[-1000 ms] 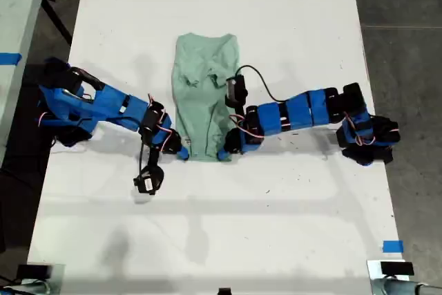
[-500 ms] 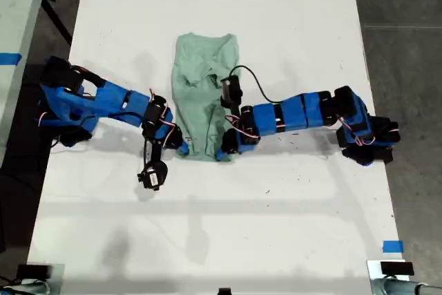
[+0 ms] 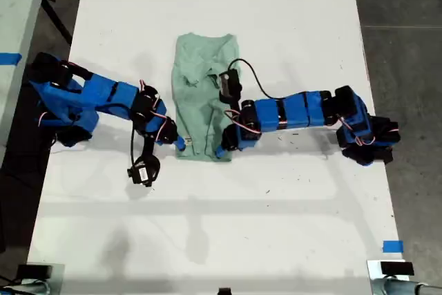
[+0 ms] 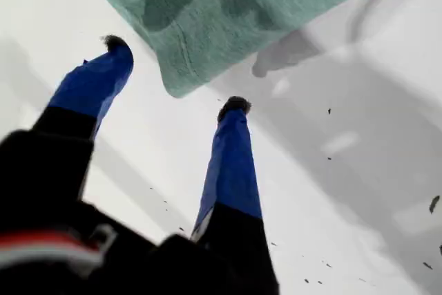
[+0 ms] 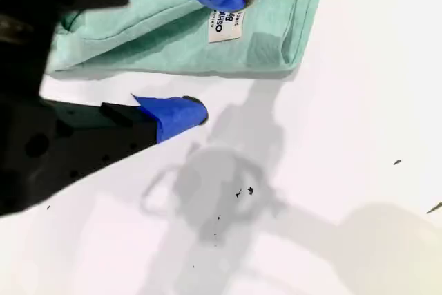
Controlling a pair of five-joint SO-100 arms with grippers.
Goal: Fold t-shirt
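On the white table [image 3: 276, 5], one arm [image 3: 103, 98] reached in from the exterior view's left, its blue tip at the lower left edge of the t-shirt [image 3: 204, 94]. The shirt lay near the table's middle in that view, folded into a narrow upright strip, rumpled in its upper half, with its lower hem between the two arm tips. Another arm [image 3: 297, 112] stretched in from the exterior view's right, ending at the strip's lower right corner, with a black cable looping over the cloth. I could not tell from the wrist views which arm was which. In the first wrist view, my first gripper [image 4: 174, 74] stood with its jaws spread wide, one rounded corner of the shirt just beyond and between the fingertips, nothing clamped. In the second wrist view, my second gripper [image 5: 221, 50] was also apart: one finger lay over the cloth just beside a small white tag [image 5: 226, 25], the other over bare table just off the shirt's edge.
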